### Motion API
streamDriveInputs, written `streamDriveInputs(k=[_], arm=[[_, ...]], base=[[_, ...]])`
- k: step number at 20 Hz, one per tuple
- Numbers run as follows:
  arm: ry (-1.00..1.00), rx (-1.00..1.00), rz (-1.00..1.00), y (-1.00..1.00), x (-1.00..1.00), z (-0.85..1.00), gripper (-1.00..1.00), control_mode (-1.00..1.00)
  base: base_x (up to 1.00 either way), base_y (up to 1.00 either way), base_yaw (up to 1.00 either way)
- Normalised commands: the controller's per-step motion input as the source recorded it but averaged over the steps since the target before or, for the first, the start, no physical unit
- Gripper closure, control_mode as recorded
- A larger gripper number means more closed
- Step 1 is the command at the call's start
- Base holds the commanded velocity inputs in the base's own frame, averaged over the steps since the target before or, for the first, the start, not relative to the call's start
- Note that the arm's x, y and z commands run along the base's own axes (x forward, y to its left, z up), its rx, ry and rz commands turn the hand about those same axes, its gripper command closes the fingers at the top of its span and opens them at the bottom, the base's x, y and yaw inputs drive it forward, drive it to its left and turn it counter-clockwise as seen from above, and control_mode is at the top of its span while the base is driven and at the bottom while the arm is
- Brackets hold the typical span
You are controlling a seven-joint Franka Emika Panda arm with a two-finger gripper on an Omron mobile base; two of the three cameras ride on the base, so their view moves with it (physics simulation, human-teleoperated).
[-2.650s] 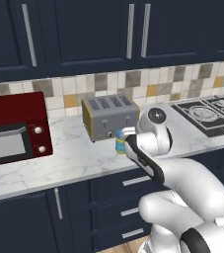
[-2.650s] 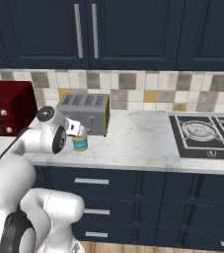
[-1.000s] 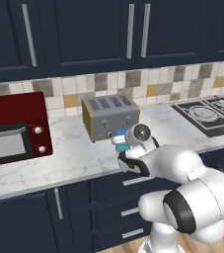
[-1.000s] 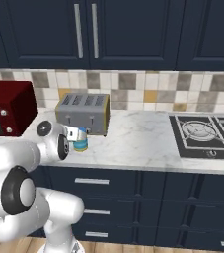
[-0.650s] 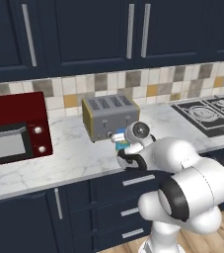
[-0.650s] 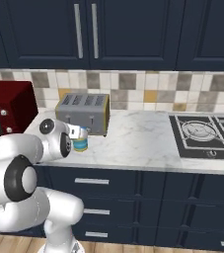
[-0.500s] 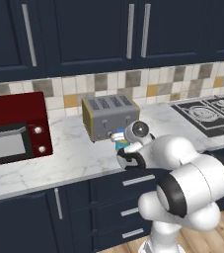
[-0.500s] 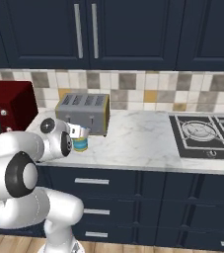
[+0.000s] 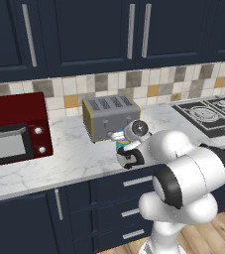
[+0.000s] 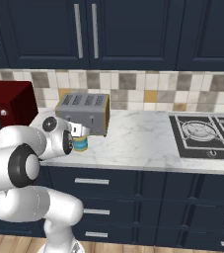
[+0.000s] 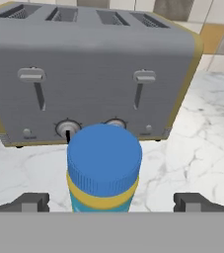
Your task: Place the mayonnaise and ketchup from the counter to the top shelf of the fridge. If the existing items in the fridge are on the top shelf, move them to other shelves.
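The mayonnaise (image 11: 104,168) stands on the worktop before the toaster (image 11: 91,69), between the spread, empty tool's (image 11: 111,201) fingertips, not yet gripped, so every fridge placement remains undone.

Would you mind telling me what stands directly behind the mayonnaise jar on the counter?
A grey four-slot toaster stands right behind the mayonnaise jar, its two levers and dials facing it. The jar's lid covers part of the toaster's lower front, and the wall directly behind the toaster is hidden.
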Motion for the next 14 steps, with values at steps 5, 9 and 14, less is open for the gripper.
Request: streamDriveInputs(k=[5, 9, 14], arm=[[0.01, 0.0, 0.0, 0.0, 0.04, -0.16, -1.0, -1.0], [0.02, 0.0, 0.0, 0.0, 0.02, -0.2, -1.0, -1.0], [0.0, 0.0, 0.0, 0.0, 0.07, -0.05, -1.0, -1.0]], base=[[0.0, 0.0, 0.0], [0.0, 0.0, 0.0], [0.0, 0.0, 0.0]])
